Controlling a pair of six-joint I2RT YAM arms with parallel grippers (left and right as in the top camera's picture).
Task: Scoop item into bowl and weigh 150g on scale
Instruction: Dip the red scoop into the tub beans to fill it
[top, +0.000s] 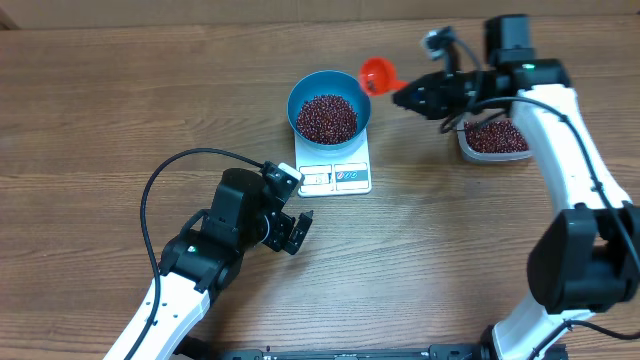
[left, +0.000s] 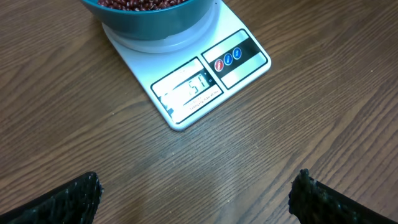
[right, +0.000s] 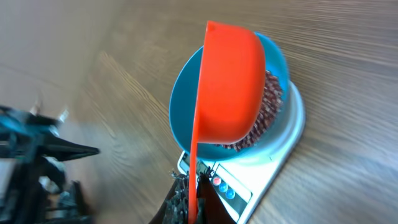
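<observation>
The blue bowl (top: 329, 108) sits on the white scale (top: 335, 176), filled with dark red-brown beans (top: 327, 117). The bowl (left: 155, 18) and the scale's display (left: 189, 88) also show at the top of the left wrist view. My right gripper (top: 408, 97) is shut on the handle of an orange scoop (top: 378, 74), held just right of the bowl's rim. In the right wrist view the scoop (right: 227, 87) hangs tilted on its side over the bowl (right: 180, 106), with my right gripper (right: 194, 186) clamped on its handle. My left gripper (top: 296, 232) stands open and empty, in front of the scale.
A clear tub (top: 492, 140) holding more beans stands at the right, partly under my right arm. The left arm's black cable (top: 160, 180) loops over the table at the left.
</observation>
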